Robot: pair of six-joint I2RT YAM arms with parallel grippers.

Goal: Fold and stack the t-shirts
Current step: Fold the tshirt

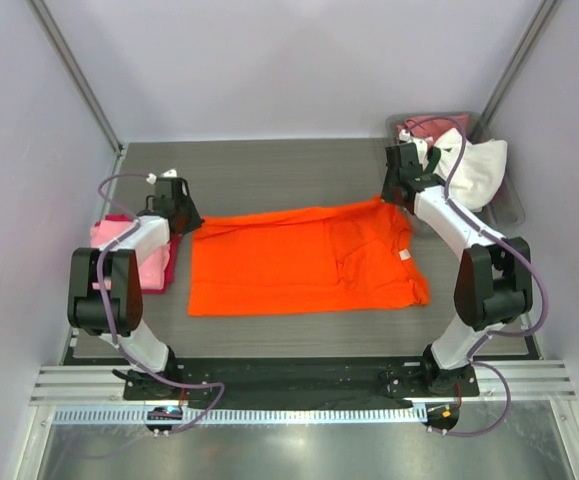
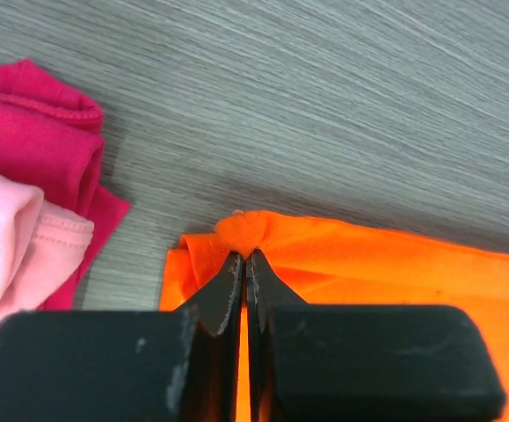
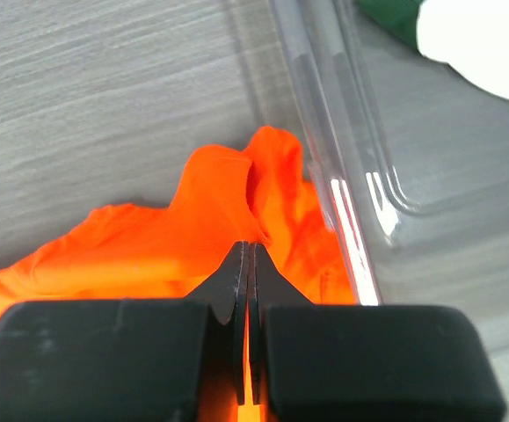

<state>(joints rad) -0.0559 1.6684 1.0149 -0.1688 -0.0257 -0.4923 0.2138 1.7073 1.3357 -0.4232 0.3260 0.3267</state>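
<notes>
A spread t-shirt (image 1: pixel 299 262) lies flat in the middle of the table (image 1: pixel 269 170), with a stack of folded t-shirts (image 1: pixel 155 272) just to its left. A tray (image 1: pixel 512 205) sits at the far right corner, holding crumpled t-shirts (image 1: pixel 479 165).

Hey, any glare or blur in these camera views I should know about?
Top view: soft, even light, faint shadows. Right wrist view: a white glare streak runs along the rim of the clear plastic bin. Left wrist view: the body of the black left gripper is blurred; the bright orange cloth t-shirt it pinches is sharp.
</notes>
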